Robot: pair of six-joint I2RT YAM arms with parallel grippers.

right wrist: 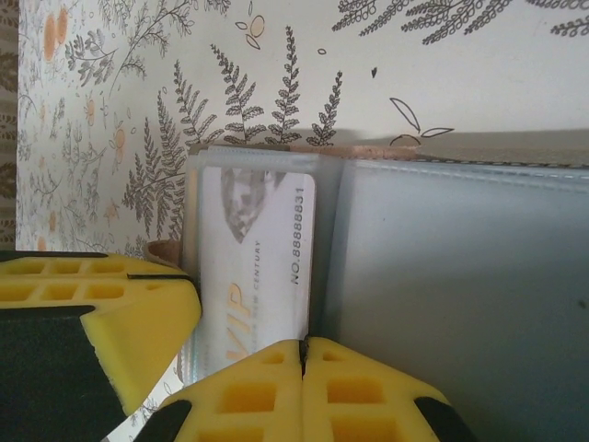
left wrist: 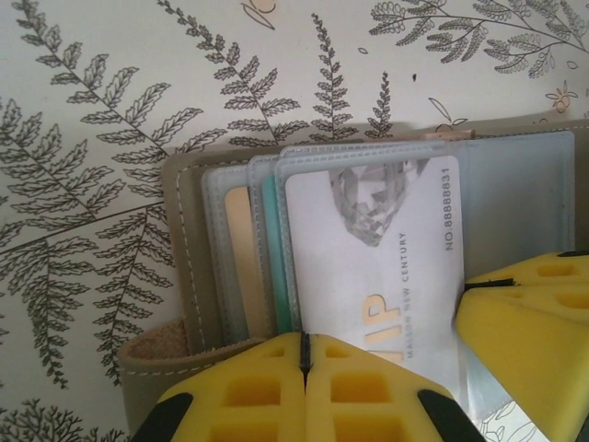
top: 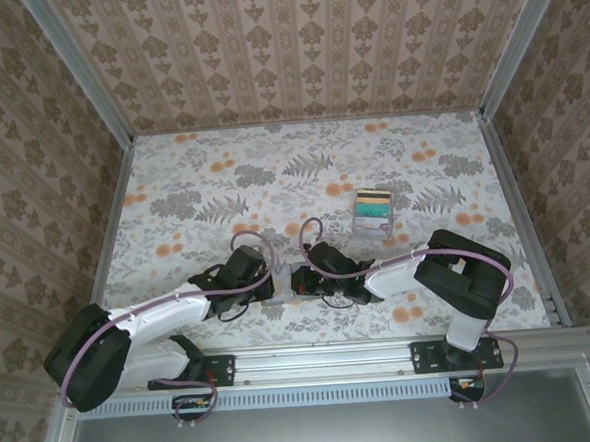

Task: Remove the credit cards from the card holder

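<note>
**Yellow pincers both closed over the open card holder, no card out yet**

Card holder (left wrist: pixel 184 239) lies open on the surface (top: pixel 222 175), with both pincers meeting over it. The clear box of coloured cards (top: pixel 373 213) sits well beyond the holder and is not part of the job.

Left pincer (left wrist: pixel 305 354): fingers pressed together, tips at the left edge of the white card's sleeve.
Right pincer (right wrist: pixel 303 354): also closed, tips at the holder's fold, beside the blue-grey panel (right wrist: pixel 460 276).
I can't tell whether either one pinches a sleeve edge or just presses down.

The credit cards are all in their clear sleeves. The white one is on top, with a tan card (left wrist: pixel 237 258) and a teal edge (left wrist: pixel 268 239) fanned toward the holder's outer edge.

My read: this is the start of extraction, bracing the holder before the first pull.

The next move likely needs one pincer pinning the holder flat. The other has to open, catch only the white card's free edge, and slide it out along the sleeve opening.

Risk: it grabs sleeve and card together and the whole holder lifts.
</note>
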